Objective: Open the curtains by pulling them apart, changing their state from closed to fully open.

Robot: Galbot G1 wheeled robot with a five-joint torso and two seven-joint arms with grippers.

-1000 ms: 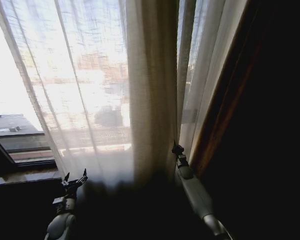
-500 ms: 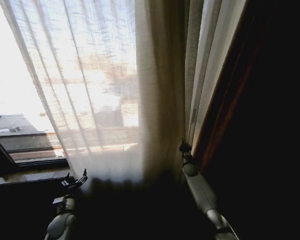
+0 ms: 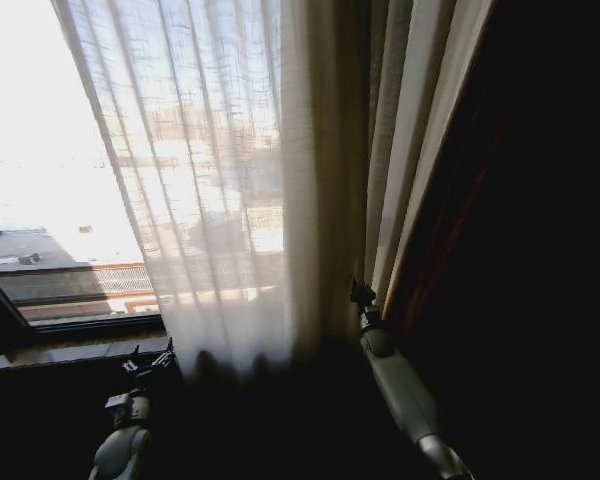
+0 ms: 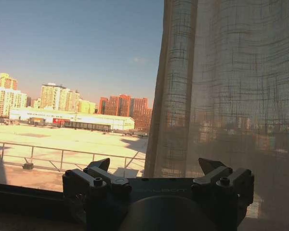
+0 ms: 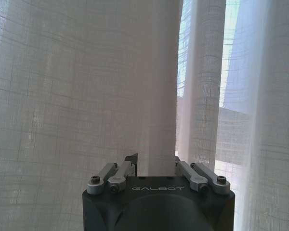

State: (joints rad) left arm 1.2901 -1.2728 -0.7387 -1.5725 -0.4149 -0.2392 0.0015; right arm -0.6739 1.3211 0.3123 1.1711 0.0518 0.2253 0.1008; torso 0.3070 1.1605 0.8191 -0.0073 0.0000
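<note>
Curtains [image 3: 230,200] hanging over right half of window, sheer and pleated at left edge, bunched cream-beige toward dark wall on right. Left part of window bare: sky, rooftops, railing visible through glass. Dark window frame [image 3: 40,325] and sill running along bottom left.

Right pincer [image 3: 361,294] raised against bunched folds, at lower end of gather near dark wall. Seen from right wrist: pincer [image 5: 155,163] starting to open around one thick vertical pleat of curtains [image 5: 86,86], fabric still between fingers [image 5: 131,161], pleat rising straight up from grip. More pleats just beside it, pale daylight in gaps between.

Left pincer [image 3: 148,362] low near sill, just below and left of loose curtain hem, apart from fabric. Seen from left wrist: pincer [image 4: 156,168] spread wide, nothing between fingers [image 4: 102,166], pointing toward glass. Free edge of curtains [image 4: 221,86] hanging ahead, on one side of that view, city skyline on the other. Contact with cloth: right pincer only.
</note>
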